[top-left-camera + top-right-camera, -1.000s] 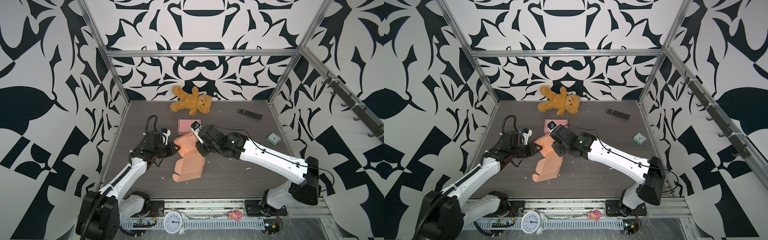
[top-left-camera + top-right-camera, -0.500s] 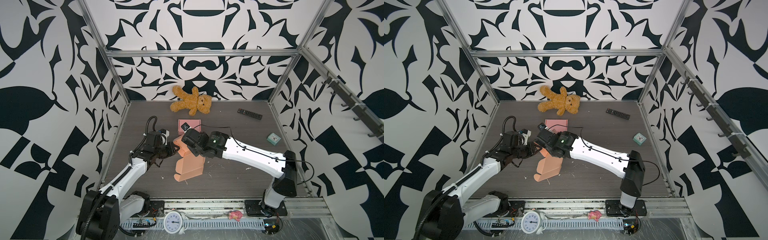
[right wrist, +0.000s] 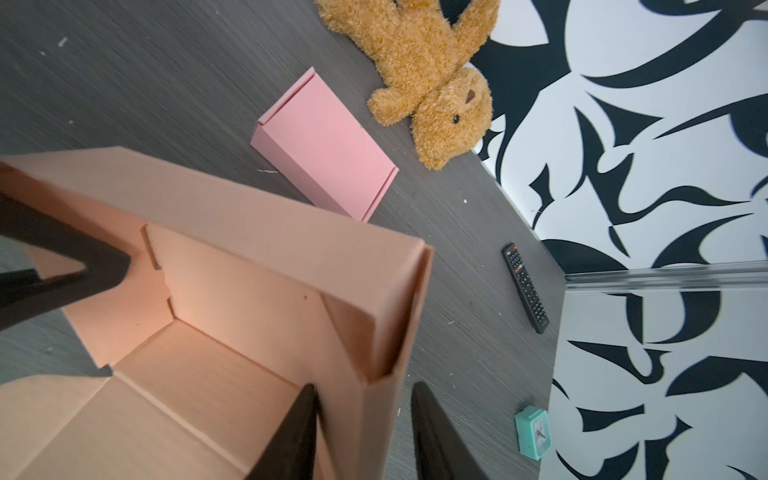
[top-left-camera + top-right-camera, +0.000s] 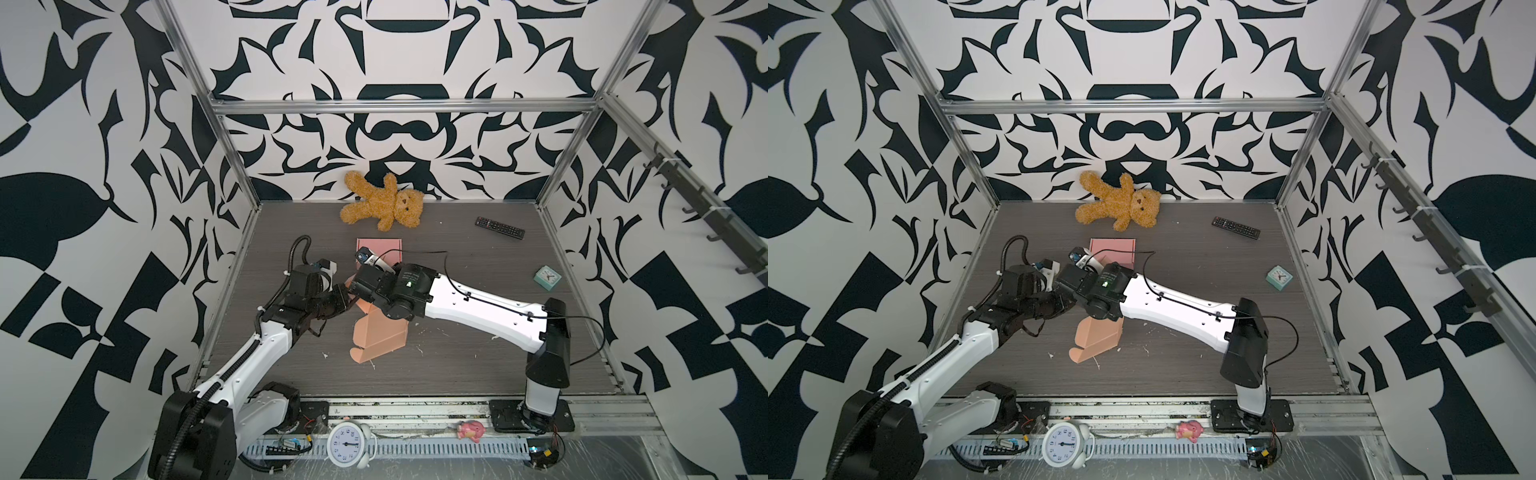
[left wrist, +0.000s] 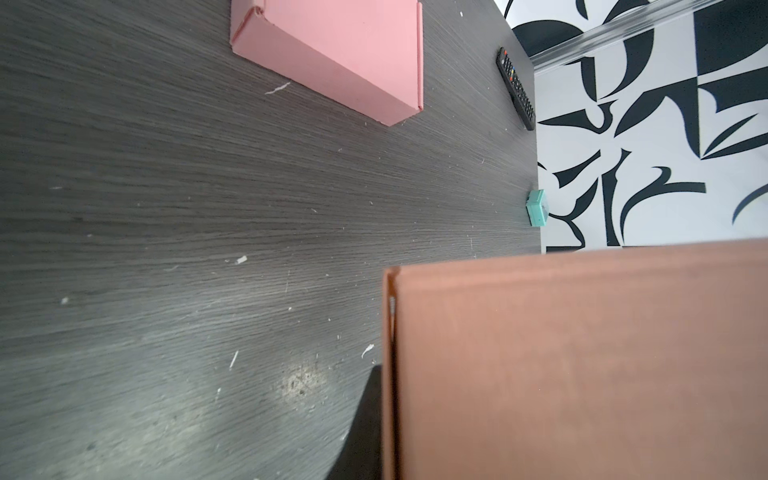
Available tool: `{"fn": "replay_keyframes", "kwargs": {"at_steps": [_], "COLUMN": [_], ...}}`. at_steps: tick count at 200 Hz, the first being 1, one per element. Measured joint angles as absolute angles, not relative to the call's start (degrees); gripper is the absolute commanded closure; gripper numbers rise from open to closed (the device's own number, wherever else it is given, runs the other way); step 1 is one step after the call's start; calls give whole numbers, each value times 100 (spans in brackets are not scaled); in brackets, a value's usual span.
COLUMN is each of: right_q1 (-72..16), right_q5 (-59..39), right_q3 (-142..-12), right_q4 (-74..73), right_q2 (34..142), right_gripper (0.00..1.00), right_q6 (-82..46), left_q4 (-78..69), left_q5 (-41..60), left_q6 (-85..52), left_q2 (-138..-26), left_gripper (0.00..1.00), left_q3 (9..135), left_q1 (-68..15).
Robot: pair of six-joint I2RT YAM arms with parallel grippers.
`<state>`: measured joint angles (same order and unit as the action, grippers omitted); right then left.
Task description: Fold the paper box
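Paper box: a peach card box (image 4: pixel 380 336), part folded and open-topped, is held tilted above the bench (image 4: pixel 478 374). Its upper end sits between the two sets of jaws, and the rest stretches away from them toward the front rail.
Left jaws: closed, pinching one side wall of the paper box. In the right wrist view their fingertips (image 3: pixel 104 257) meet on that wall.
Right jaws: parted, straddling the upright corner wall across the box from the left jaws. One finger (image 3: pixel 299 428) is inside the box and the other outside, with a slim gap on the outer side.
Inside the paper box: its own floor, the folded-in flaps and that one finger.
Pink box (image 4: pixel 380 249): closed and flat, just beyond the right jaws and apart from the paper box. Its contents are hidden.
Teddy bear (image 4: pixel 382 205): beyond the pink box, against the back wall.
Remote (image 4: pixel 498 227) and teal clock (image 4: pixel 547 277): well apart from both jaws, on the right jaws' side.
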<state>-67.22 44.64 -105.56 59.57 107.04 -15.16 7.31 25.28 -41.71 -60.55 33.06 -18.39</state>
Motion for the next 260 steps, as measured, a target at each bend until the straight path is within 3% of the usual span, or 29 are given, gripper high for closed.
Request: {"fn": "replay_keyframes", "kwargs": {"at_steps": [70, 167, 260], "right_q1": [-6956, -6991, -6956], "right_q5": [5280, 5474, 5422], "right_q3": [-11201, -11515, -11325], "right_q4": [6657, 7024, 6803], "right_q2": [11330, 11535, 11334], "right_gripper": [73, 68, 93], "right_q6": [-1806, -2075, -2102], "left_q4": [687, 701, 711], "left_q5": [2563, 2650, 2694], "left_q6": [-4375, -4436, -4464], "left_q2": [-5671, -5516, -5470], "left_gripper": [87, 87, 87], "left_q3": [3037, 2995, 2995], "left_q1": [-1887, -1892, -1892]}}
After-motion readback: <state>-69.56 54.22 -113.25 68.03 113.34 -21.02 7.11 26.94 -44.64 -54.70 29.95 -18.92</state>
